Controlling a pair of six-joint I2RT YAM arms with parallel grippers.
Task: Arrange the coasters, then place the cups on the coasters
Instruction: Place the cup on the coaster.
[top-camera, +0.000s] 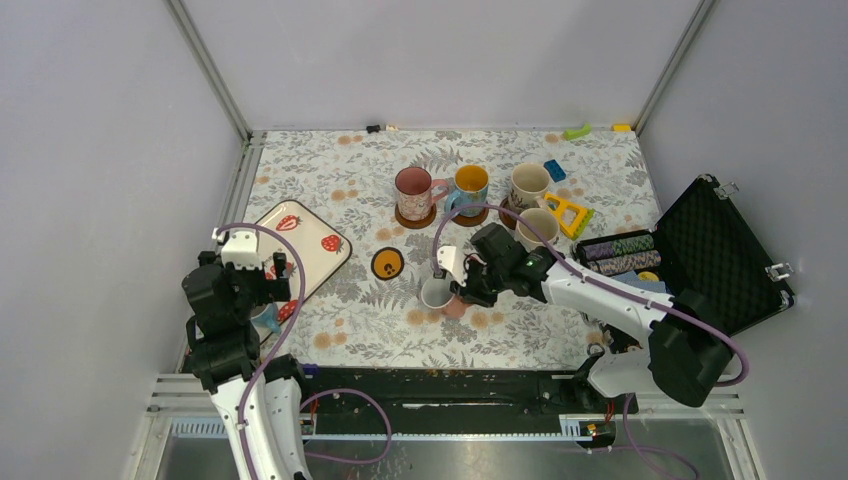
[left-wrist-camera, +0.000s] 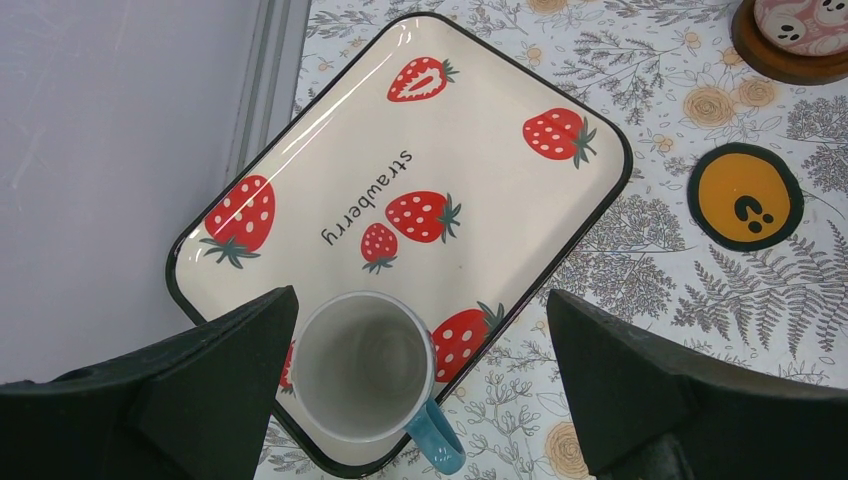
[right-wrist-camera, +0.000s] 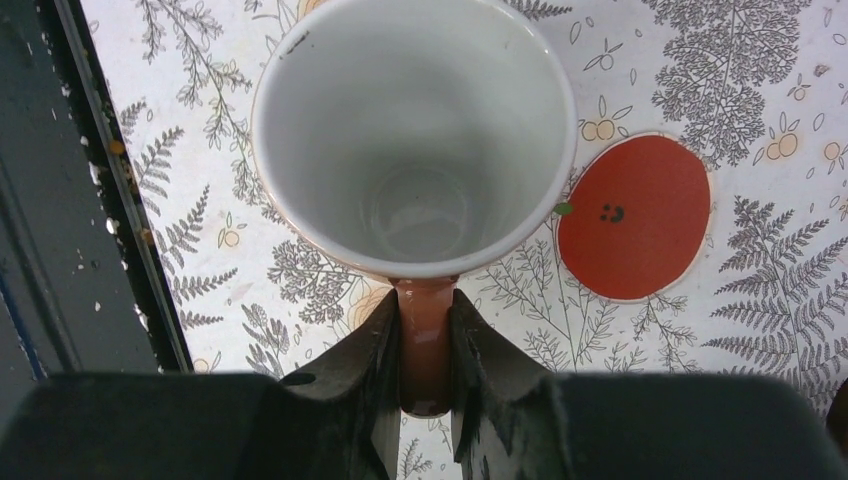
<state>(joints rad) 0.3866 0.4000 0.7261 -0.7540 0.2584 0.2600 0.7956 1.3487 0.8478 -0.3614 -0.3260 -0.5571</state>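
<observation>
The right fingers (right-wrist-camera: 380, 340) are clenched on the reddish handle of a white mug (right-wrist-camera: 415, 140), which fills the top centre of the wrist view. Its base is hidden by its own rim, so I cannot tell whether it rests on the counter (right-wrist-camera: 760, 60) or hangs just above it. The red coaster (right-wrist-camera: 633, 215) lies bare just right of it. From overhead that coaster is only a sliver, mostly covered by the mug and arm. The left fingers (left-wrist-camera: 230, 380) stand wide apart and grasp nothing. They are over the lower end of the strawberry tray (left-wrist-camera: 480, 120), where a blue-handled mug (left-wrist-camera: 365, 365) sits upright, its body clear of the frame edge. The orange coaster (left-wrist-camera: 745, 195) lies empty at mid right, apart from the tray. In the top right corner a pink mug (left-wrist-camera: 805, 20) on a brown coaster (left-wrist-camera: 780, 62) is cropped. Overhead, the blue mug (top-camera: 470, 185) stands beside it and two cream mugs (top-camera: 528, 183) further right. What lies under those is hard to make out.
</observation>
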